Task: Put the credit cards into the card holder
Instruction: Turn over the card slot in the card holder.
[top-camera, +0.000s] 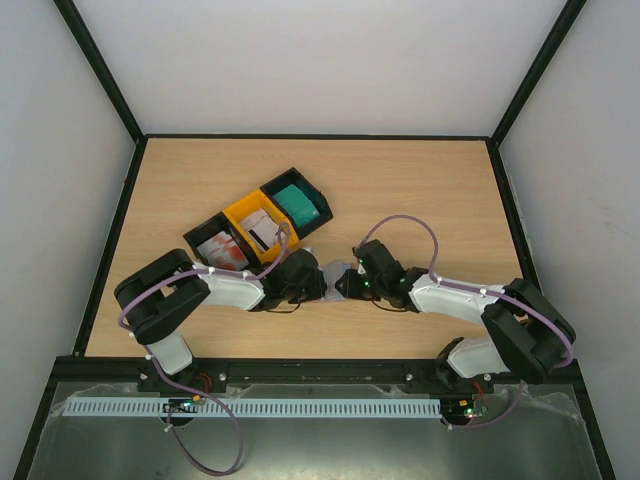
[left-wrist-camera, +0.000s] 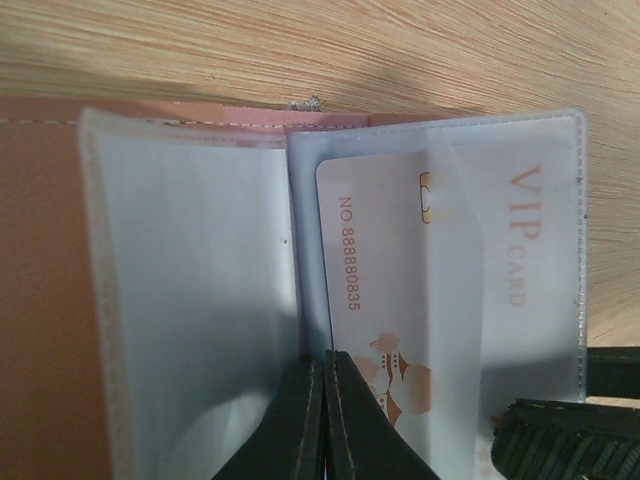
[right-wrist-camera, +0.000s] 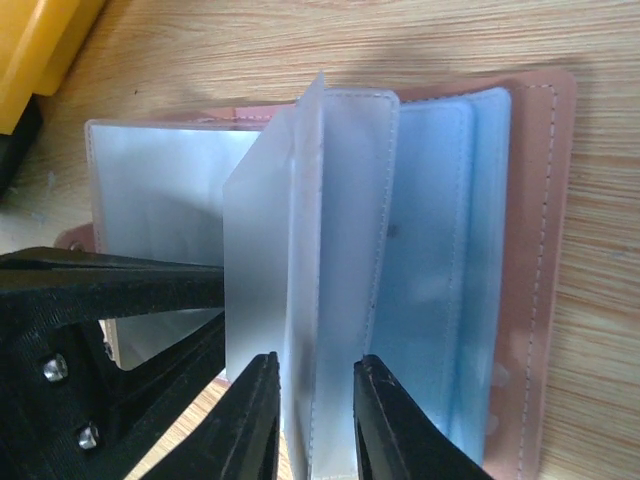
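The pinkish-brown card holder (top-camera: 339, 270) lies open between both arms, its cover (right-wrist-camera: 545, 250) flat on the table and pale blue-grey pocket leaves (right-wrist-camera: 345, 200) standing up. My left gripper (left-wrist-camera: 322, 366) is shut at the edge of a white credit card (left-wrist-camera: 385, 290) printed "VIP CARD" that sits partly inside a pocket. My right gripper (right-wrist-camera: 316, 378) is open, its fingers standing on either side of the upright leaves. More credit cards sit in trays: red-and-white (top-camera: 222, 250), pale (top-camera: 262, 230) and teal (top-camera: 298, 203).
Three joined trays stand behind the left arm: black (top-camera: 200, 236), yellow (top-camera: 240, 212), black (top-camera: 300, 179). The yellow tray's corner (right-wrist-camera: 40, 40) shows near the holder. The left gripper's fingers (right-wrist-camera: 120, 285) reach in from the left in the right wrist view.
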